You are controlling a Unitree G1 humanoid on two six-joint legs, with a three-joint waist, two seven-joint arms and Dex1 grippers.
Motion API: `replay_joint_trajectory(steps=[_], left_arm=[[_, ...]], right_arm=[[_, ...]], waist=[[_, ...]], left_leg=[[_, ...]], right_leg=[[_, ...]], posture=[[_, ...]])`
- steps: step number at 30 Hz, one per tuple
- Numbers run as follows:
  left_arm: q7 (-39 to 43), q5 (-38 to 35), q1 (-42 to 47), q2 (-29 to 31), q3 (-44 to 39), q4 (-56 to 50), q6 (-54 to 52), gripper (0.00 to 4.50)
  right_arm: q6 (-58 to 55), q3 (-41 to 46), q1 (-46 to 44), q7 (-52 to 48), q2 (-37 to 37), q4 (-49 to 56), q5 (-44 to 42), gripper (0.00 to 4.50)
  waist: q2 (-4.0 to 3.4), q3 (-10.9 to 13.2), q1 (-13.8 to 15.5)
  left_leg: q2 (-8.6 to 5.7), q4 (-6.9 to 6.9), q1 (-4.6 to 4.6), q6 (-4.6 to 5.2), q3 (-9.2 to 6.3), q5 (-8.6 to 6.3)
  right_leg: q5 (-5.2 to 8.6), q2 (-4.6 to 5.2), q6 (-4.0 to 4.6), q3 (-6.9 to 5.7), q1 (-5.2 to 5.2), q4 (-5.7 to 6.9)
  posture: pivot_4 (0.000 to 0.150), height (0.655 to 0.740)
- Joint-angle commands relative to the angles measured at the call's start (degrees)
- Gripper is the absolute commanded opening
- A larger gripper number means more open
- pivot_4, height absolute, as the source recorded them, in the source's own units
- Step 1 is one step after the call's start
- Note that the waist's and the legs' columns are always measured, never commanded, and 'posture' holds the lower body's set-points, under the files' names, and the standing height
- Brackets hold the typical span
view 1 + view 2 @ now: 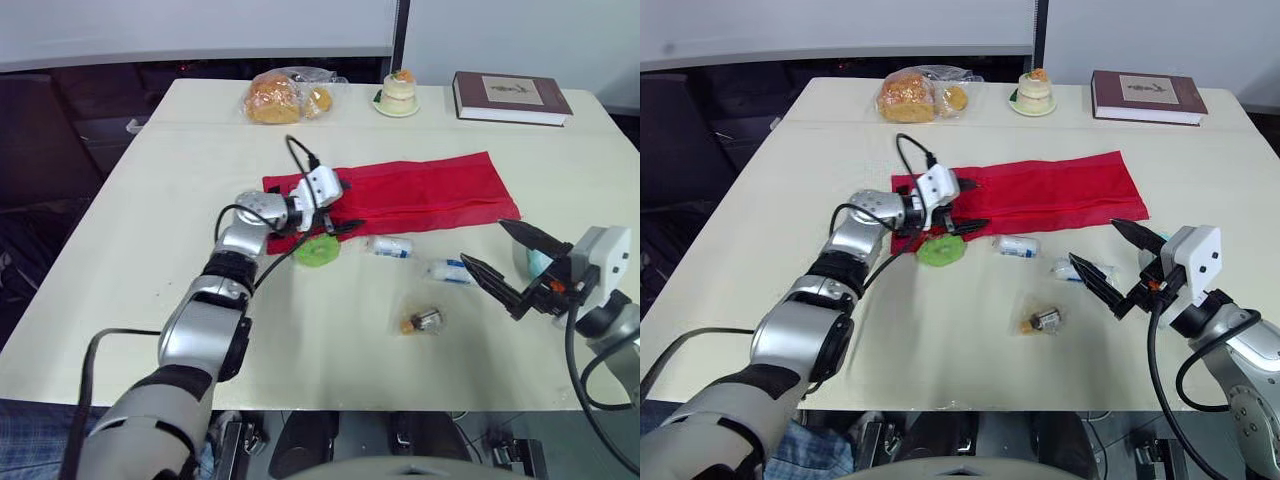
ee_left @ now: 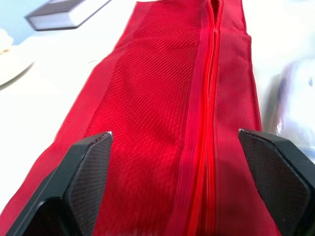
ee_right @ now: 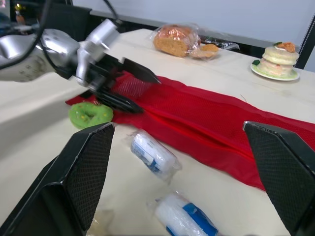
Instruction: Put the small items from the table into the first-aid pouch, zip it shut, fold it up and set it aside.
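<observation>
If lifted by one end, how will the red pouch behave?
The pouch looks like thin mesh cloth lying flat, so it would probably droop and fold rather than hold its shape. It seems empty, so it is likely light and may slide when pushed.

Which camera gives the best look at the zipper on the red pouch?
The left wrist view: the zipper runs close up along the red pouch, framed by the open left gripper. The right wrist view shows it as a slanting seam; the eye views, a faint line.

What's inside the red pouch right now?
The red pouch lies flat; along its zipper only red fabric shows. Its interior is covered by the top layer, so any contents stay hidden.
</observation>
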State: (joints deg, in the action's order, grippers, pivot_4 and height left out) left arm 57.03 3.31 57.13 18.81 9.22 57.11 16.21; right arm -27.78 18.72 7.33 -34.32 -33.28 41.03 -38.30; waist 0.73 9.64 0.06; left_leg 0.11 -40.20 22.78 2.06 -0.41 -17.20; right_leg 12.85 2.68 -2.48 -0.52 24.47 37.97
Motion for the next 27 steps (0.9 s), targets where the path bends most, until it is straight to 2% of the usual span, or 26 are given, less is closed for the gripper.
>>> replay_joint_trajectory(steps=[1,5,9,13,19,20,27], left_arm=[[-7.1,4.8,5.5,-3.0,2.4,5.4,-0.7,4.32],[-14.0,10.7,9.1,-5.9,6.3,10.8,-0.5,4.32],[-15.7,12.4,10.4,-6.9,7.0,13.4,-0.2,4.32],[-15.9,13.2,10.8,-6.8,7.2,14.0,1.1,3.19],[-15.3,13.4,10.7,-6.5,6.6,14.0,1.9,0.19],[-15.4,13.4,10.5,-6.4,6.6,13.9,2.1,0.05],[-9.8,8.3,9.4,-4.8,2.1,12.6,1.6,0.05]], right_arm=[[1.1,0.7,-0.4,0.4,0.0,1.1,-0.9,4.50],[1.3,1.6,-0.4,0.8,-0.3,1.3,-1.3,4.50],[0.9,2.7,0.2,1.9,-0.5,2.6,-2.3,4.50],[0.7,3.5,1.6,2.9,-0.6,3.9,-2.8,4.50],[0.5,4.0,2.1,3.9,-1.1,4.3,-3.9,4.50],[0.5,3.9,2.1,4.0,-1.2,4.2,-4.0,4.50],[2.1,6.9,3.1,-2.6,-6.0,0.6,-4.5,4.50]], waist=[[0.03,0.0,0.1],[0.03,0.0,0.0],[0.03,0.0,-0.1],[0.03,0.0,-0.1],[0.03,0.0,-0.1],[0.04,0.0,-0.1],[0.05,0.0,-0.2]], left_leg=[[0.00,0.00,0.01,0.00,-0.02,0.00],[-0.01,0.00,0.00,0.01,0.01,0.00],[0.00,0.00,0.00,0.01,-0.01,0.00],[0.00,0.00,-0.02,0.01,0.00,0.00],[0.00,-0.01,-0.02,0.00,0.02,0.00],[0.00,-0.01,-0.01,0.00,0.02,0.00],[0.00,-0.01,-0.01,0.01,0.04,0.00]], right_leg=[[0.00,0.00,0.00,-0.01,0.00,0.00],[0.00,0.00,-0.01,0.01,0.00,-0.01],[0.00,-0.01,-0.01,0.00,0.00,0.00],[0.00,-0.01,-0.01,0.00,0.00,0.02],[0.00,-0.01,-0.01,0.02,0.00,0.02],[0.00,0.00,-0.01,0.02,0.00,0.01],[0.00,0.00,-0.01,0.02,0.00,0.01]], posture=[[0.150,0.7400],[0.150,0.7400],[0.150,0.7400],[0.150,0.7400],[0.150,0.7400],[0.150,0.7400],[0.150,0.7400]])
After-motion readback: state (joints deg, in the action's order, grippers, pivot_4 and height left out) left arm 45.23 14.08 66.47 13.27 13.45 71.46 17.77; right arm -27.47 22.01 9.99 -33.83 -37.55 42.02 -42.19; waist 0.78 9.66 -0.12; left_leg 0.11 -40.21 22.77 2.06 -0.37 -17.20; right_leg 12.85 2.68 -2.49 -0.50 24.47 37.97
